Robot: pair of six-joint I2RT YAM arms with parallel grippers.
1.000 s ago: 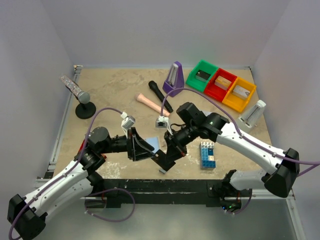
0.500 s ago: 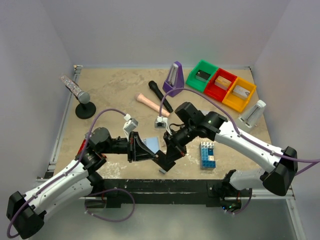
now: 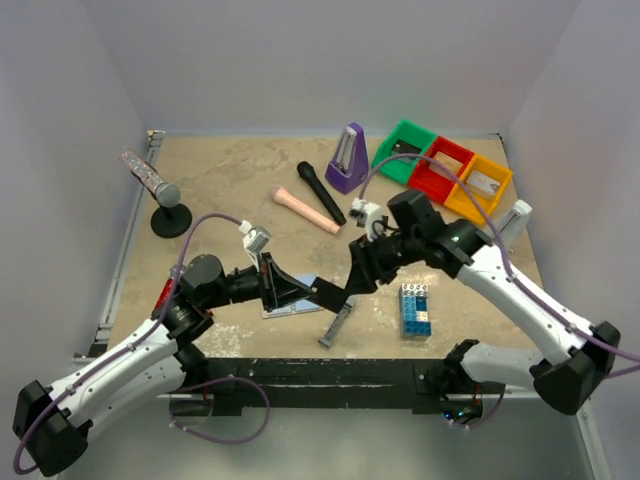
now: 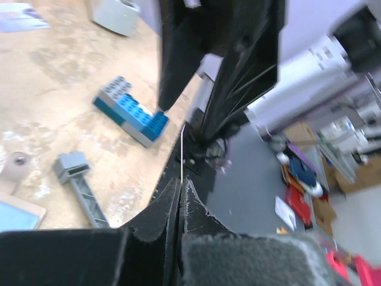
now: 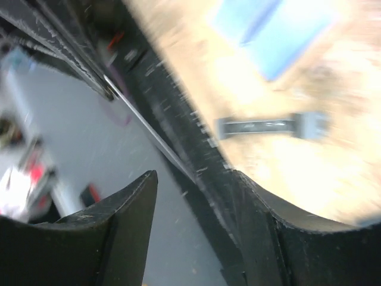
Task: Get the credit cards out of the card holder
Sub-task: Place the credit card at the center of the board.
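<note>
My left gripper (image 4: 180,193) is clamped on a card (image 4: 182,146), mid-frame. My right gripper (image 5: 193,223) stands apart around that card.

Lilac walls (image 3: 300,60), mottled beige tabletop (image 3: 225,175)

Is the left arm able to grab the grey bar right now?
Probably not yet. The left arm has its jaws shut on a black card, though the grey bar lies near, uncovered.
</note>
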